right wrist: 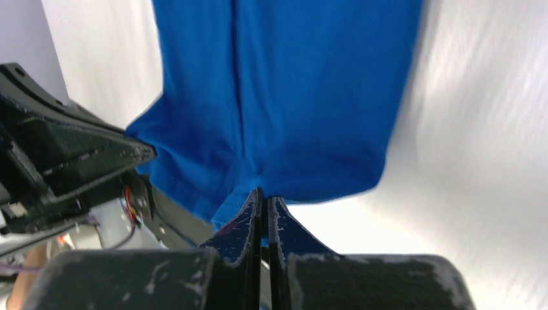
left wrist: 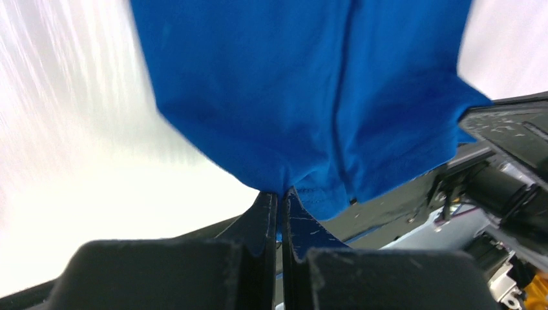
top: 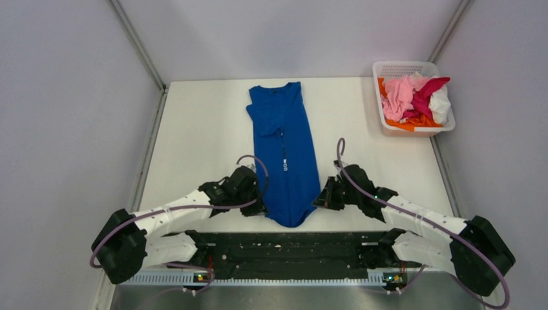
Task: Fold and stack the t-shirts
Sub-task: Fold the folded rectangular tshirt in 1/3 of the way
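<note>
A royal blue t-shirt (top: 284,152) lies lengthwise down the middle of the table, folded narrow, collar at the far end, a strip of white lettering showing. My left gripper (top: 258,208) is shut on its near left hem corner; the cloth (left wrist: 304,97) hangs from the pinched jaws (left wrist: 282,194). My right gripper (top: 321,197) is shut on the near right hem corner; the blue cloth (right wrist: 284,90) meets the closed jaws (right wrist: 264,194). Pink, magenta, white and orange shirts (top: 413,97) are piled in the basket.
A white mesh basket (top: 382,70) stands at the far right corner of the table. Bare white tabletop (top: 200,135) lies on both sides of the blue shirt. The black arm-base rail (top: 291,248) runs along the near edge.
</note>
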Available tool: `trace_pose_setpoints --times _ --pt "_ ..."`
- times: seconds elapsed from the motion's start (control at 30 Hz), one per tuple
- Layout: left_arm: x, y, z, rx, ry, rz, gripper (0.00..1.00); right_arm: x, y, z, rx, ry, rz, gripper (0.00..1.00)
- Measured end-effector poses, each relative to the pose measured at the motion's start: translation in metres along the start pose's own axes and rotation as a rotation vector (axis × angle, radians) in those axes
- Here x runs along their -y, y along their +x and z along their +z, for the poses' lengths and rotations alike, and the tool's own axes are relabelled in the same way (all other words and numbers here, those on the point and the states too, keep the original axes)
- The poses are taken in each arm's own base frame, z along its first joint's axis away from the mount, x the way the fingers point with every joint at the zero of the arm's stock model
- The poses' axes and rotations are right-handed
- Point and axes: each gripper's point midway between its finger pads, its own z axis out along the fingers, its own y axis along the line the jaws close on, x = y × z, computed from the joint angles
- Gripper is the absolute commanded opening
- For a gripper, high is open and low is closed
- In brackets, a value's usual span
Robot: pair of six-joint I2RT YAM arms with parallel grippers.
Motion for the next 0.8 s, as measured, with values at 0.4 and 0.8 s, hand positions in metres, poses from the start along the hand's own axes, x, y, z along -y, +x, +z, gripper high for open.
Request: trace_pose_setpoints --times 0.4,0.8 --pt "0.025 -0.135 -0.004 0.173 -0.001 -0.067 0.0 -0.042 -0.12 0.032 0.211 0.079 -0.055 0.0" --pt "0.025 -0.229 0.025 0.163 0.017 -0.107 0.0 -0.046 -0.217 0.062 0.333 0.148 -0.093 0.0"
